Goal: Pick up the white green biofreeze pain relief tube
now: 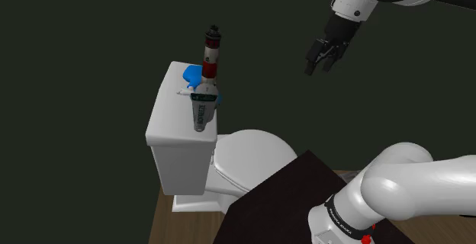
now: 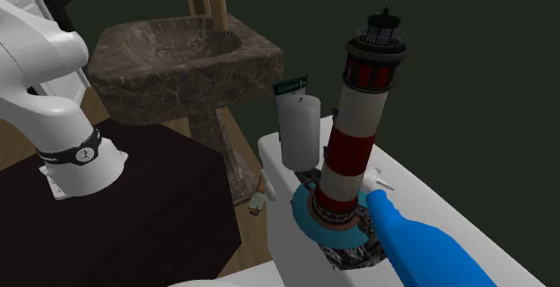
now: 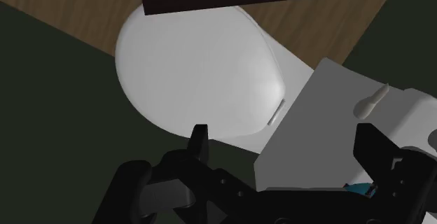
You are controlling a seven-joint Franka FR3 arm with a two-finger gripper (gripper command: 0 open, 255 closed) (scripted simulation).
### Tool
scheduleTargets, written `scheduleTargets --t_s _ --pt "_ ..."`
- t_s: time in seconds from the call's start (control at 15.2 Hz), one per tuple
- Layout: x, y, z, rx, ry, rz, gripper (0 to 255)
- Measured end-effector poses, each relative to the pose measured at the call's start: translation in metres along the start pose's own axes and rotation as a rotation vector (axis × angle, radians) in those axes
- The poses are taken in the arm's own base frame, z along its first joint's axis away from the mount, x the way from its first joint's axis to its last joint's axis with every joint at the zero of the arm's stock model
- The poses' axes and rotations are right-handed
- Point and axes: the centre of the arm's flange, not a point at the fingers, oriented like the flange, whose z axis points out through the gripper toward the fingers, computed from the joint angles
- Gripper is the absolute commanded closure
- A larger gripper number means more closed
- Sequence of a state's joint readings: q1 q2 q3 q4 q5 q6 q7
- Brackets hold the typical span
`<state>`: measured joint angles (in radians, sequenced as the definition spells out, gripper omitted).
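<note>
The pincer [image 1: 320, 65] hangs released, fingers apart, in the upper right of the shoulder view, well apart from the toilet tank [image 1: 179, 162] at centre left. The white-and-green tube [image 1: 202, 113] lies on the tank lid, just beside the red-and-white lighthouse figure [image 1: 210, 59] and a blue object [image 1: 191, 74].

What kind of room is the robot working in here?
Most likely a bathroom: a white toilet with its tank, a dark stone-look sink on a pedestal, and a white and green tube on top of the tank.
</note>
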<state>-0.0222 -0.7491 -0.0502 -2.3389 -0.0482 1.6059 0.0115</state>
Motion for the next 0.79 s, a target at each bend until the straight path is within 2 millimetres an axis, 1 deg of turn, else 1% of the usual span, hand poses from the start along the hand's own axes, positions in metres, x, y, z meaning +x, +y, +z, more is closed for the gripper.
scheduleTargets --t_s 0.07,0.13,0.26,0.4,0.53,0.66,0.79 --pt "0.000 0.000 0.000 0.000 0.000 0.000 0" --pt "0.004 -0.004 0.002 0.000 -0.002 -0.015 0" --pt "0.020 -0.019 0.007 0.001 -0.009 -0.064 0" --pt "0.037 -0.039 0.012 0.001 -0.017 -0.122 0" --pt "0.055 -0.060 0.022 0.002 -0.026 -0.182 0" --pt "0.070 -0.080 0.031 0.003 -0.034 -0.242 0" --pt "0.083 -0.101 0.035 0.004 -0.042 -0.304 0"
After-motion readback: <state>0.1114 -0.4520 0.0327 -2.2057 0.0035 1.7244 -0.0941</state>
